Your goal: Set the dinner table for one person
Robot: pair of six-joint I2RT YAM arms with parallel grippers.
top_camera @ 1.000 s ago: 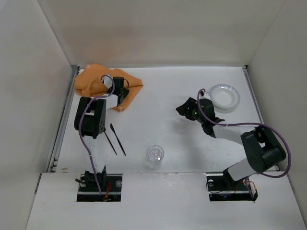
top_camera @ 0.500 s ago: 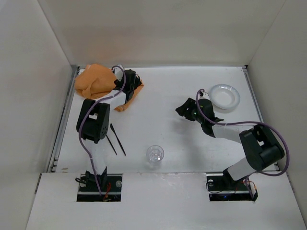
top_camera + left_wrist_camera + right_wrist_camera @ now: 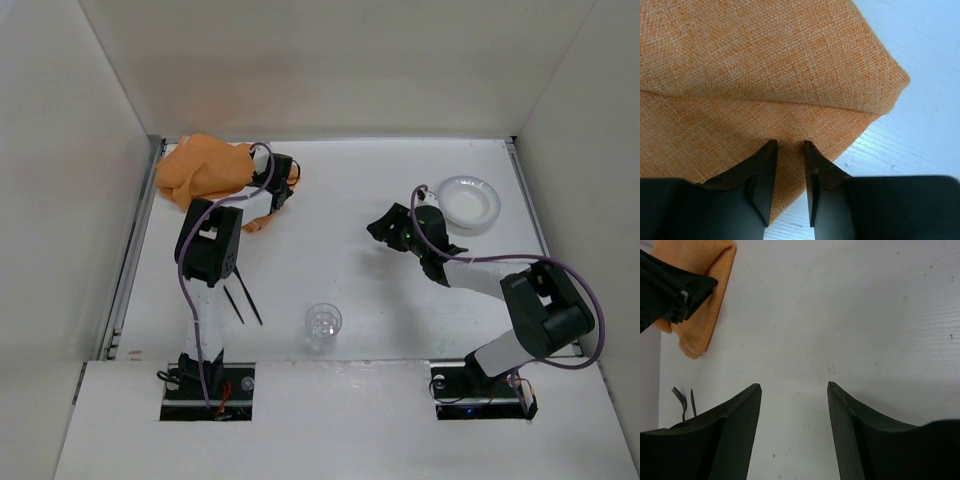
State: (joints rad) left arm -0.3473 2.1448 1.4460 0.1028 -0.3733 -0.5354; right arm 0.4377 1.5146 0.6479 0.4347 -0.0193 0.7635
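Dinner table (image 3: 340, 205) lies under the bunched orange cloth mat (image 3: 205, 168) and spreads bare to the mat's right and near side. Left gripper (image 3: 790, 146) sits on the mat's right folded corner, jaws narrow, weave showing in the slit, pinched or not unclear; cloth runs leftward from the jaws, bare table rightward. Right gripper (image 3: 794, 385) hangs wide and empty well right of the mat, so the left arm is nearer.
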